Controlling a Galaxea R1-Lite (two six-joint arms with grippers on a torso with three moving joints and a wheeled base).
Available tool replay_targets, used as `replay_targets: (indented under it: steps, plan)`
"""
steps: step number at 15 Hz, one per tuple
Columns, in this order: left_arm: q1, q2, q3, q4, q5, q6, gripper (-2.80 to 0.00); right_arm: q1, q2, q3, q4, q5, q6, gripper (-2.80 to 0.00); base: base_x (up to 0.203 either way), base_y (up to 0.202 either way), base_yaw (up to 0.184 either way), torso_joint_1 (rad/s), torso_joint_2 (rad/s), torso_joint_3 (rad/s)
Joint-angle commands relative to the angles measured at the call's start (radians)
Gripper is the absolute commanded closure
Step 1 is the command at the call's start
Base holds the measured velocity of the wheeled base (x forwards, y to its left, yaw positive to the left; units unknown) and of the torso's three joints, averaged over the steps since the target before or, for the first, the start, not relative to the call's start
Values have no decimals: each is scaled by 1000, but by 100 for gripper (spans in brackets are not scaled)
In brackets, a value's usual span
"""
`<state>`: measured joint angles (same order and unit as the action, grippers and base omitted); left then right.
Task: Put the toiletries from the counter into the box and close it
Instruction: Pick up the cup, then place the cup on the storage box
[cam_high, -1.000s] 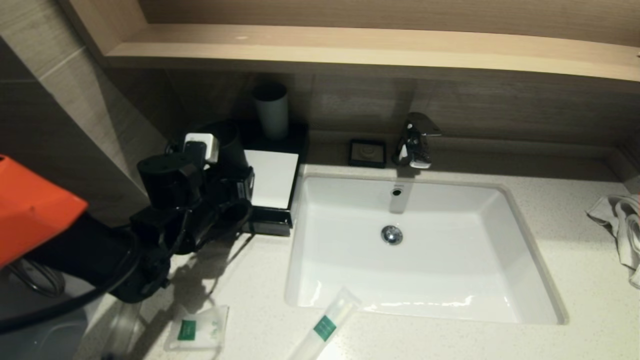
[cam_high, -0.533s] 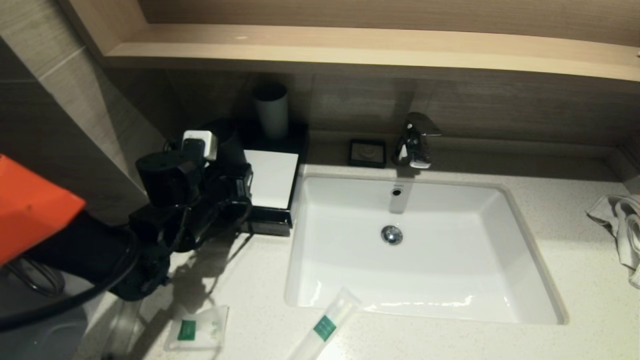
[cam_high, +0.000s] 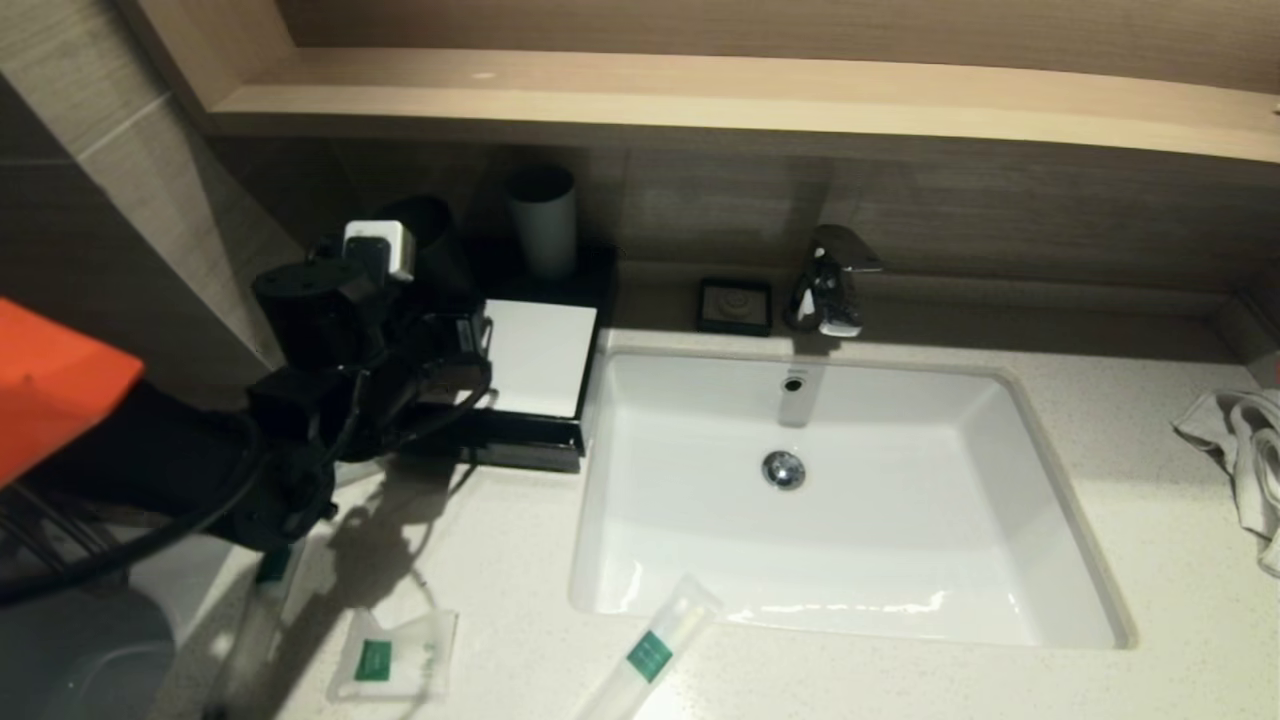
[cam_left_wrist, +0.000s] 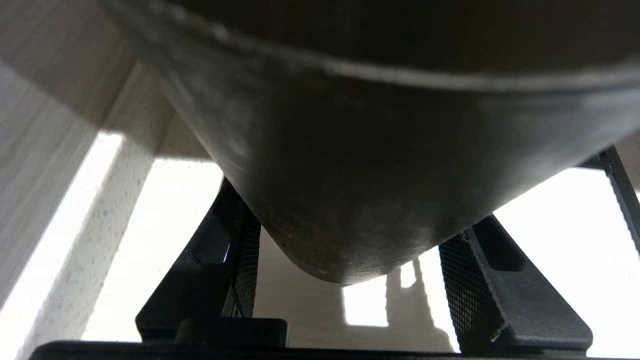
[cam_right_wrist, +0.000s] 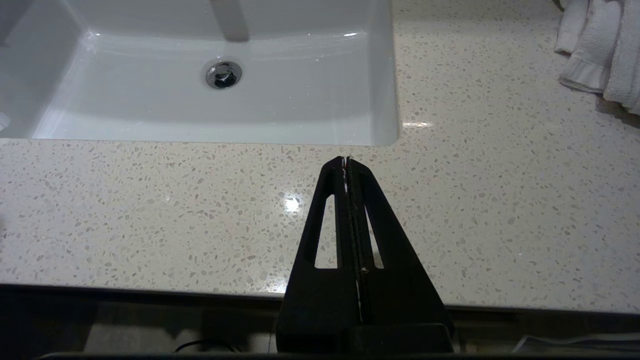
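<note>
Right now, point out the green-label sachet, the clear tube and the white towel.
green-label sachet (cam_high: 395, 657): head view, on its clear wrapper beside the green label.
clear tube (cam_high: 655, 643): head view, mid-body near the green band.
white towel (cam_right_wrist: 607, 47): right wrist view, on the folded cloth.

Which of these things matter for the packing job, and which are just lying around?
For the job: black box; green-labelled sachet; green-labelled tube; left tool, up against the box.

Just lying about: cup; soap dish; faucet; sink; towel; right tool, parked over the counter's front edge.
</note>
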<state>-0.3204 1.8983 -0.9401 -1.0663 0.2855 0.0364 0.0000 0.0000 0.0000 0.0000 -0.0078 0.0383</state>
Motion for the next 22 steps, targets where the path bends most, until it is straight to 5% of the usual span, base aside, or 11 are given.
replay_targets:
  steps: [1,22]
  plan:
    - [-1,7,-43,18,0,0,0,0,0,0,0,0,0,0,0,0,0,0,0,0]
    - [15,151,-339,187,2,0,0,0,0,0,0,0,0,0,0,0,0,0,0,0]
